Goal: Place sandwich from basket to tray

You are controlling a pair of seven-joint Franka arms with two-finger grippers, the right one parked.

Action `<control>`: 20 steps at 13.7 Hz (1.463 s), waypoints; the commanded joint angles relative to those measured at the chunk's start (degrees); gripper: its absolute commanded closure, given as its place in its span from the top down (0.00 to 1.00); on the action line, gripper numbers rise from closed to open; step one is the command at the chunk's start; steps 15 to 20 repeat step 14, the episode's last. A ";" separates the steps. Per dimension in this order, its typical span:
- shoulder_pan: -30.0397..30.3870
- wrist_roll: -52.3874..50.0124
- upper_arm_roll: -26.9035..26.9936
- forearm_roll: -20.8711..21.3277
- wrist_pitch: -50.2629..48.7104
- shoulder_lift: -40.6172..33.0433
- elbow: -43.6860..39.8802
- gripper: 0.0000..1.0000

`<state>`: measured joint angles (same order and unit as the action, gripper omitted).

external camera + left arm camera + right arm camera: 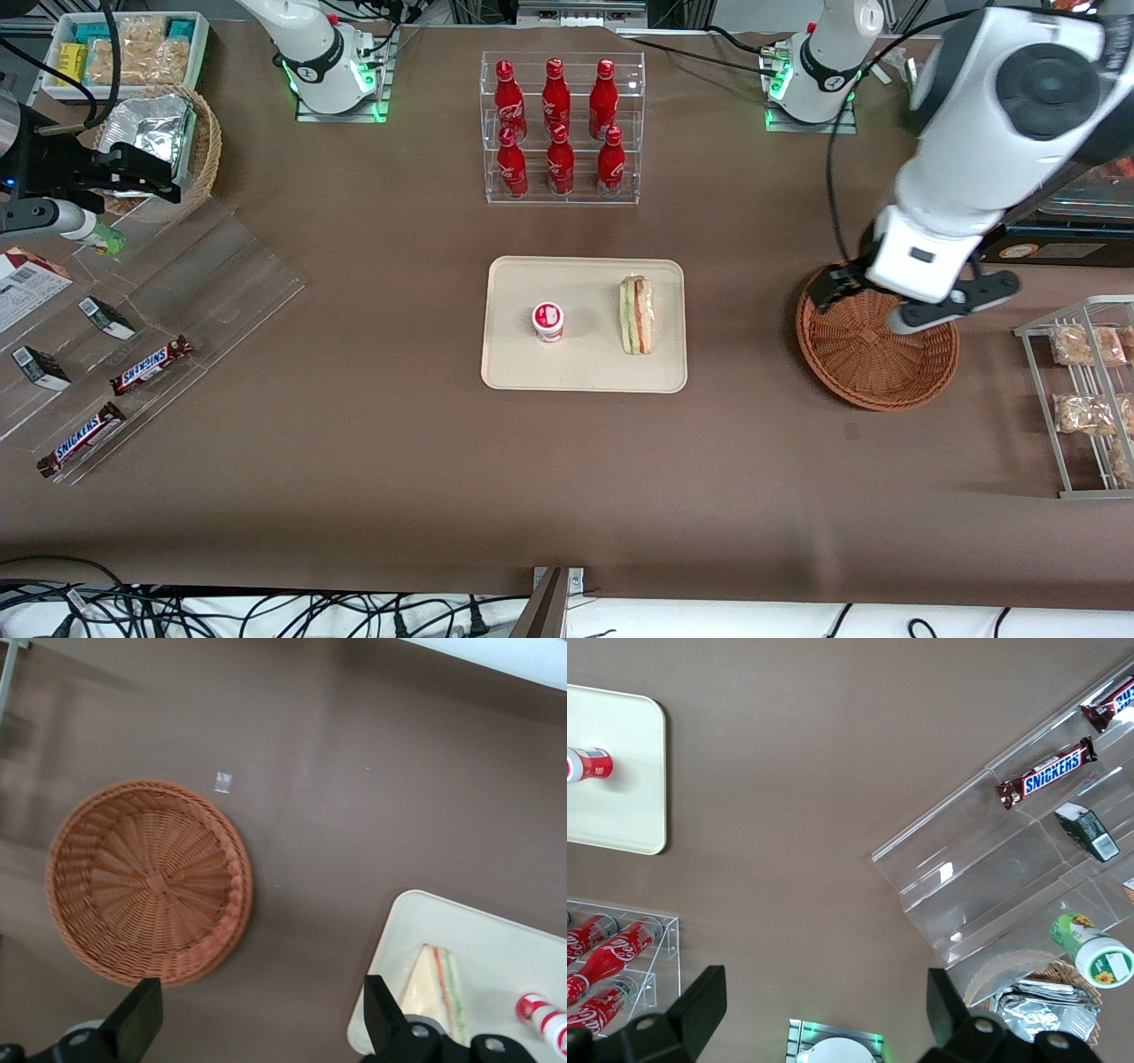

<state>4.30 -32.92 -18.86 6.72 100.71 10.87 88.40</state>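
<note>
Nearest the front camera among the task's things, the flat cream-beige rectangular tray [585,372] carries the triangular wrapped sandwich [636,315] of white bread with red and green filling, lying beside a small red-and-white lidded cup [548,322]. Toward the working arm's end of the table sits the round reddish-brown wicker basket [864,372], with nothing in it. Above the basket hangs the left arm's gripper [261,1014], its black fingers [140,1014] spread wide and holding nothing, well apart from the sandwich.
</note>
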 commanded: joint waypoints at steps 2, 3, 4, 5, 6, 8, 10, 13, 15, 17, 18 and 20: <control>-0.35 15.83 7.24 -4.43 -4.46 -4.98 0.63 1.00; -0.35 20.31 8.83 -5.31 -5.26 -5.33 0.54 1.00; -0.35 24.27 9.89 -5.66 -5.79 -5.77 0.54 1.00; -0.35 27.88 10.51 -5.84 -6.40 -6.04 0.54 1.00; -0.35 30.61 10.95 -5.84 -6.93 -6.13 0.63 1.00; -0.26 36.41 11.04 -5.84 -7.37 -6.56 0.63 1.00; -0.44 37.32 10.78 -5.84 -7.99 -6.65 0.72 1.00; -0.61 37.67 10.69 -5.84 -7.99 -6.57 0.63 1.00; -0.53 37.67 10.69 -5.84 -7.99 -6.48 0.72 1.00; -0.53 37.67 10.69 -5.84 -7.99 -6.48 0.72 1.00; -0.53 37.67 10.69 -5.84 -7.99 -6.48 0.72 1.00; -0.53 37.67 10.69 -5.84 -7.99 -6.48 0.72 1.00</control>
